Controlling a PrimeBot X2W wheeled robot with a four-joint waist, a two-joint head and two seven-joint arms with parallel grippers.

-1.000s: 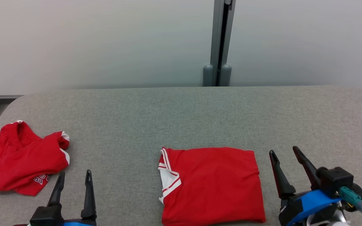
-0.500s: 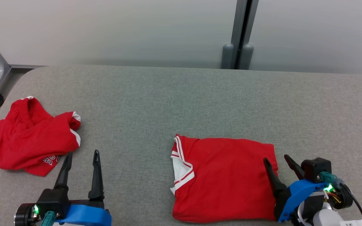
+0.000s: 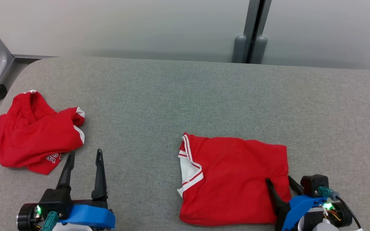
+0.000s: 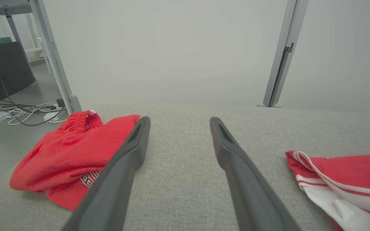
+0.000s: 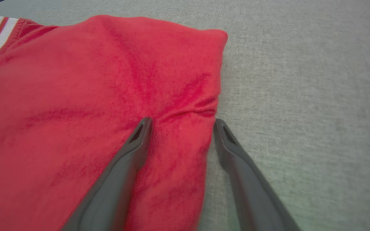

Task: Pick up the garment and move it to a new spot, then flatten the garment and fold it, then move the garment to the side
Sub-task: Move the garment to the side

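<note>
Grey fabric-covered desk point(image 3: 185, 96) fronts a pale wall point(image 3: 108, 25). Folded red garment with white-striped trim point(image 3: 233, 179) lies near its front, right of centre. Right pincer point(image 3: 278, 178) stands open astride the garment's right edge, one finger over cloth, one over desk. Left pincer point(image 3: 85, 152) gapes empty just beside a crumpled red garment with white lettering point(image 3: 34, 131).
</note>
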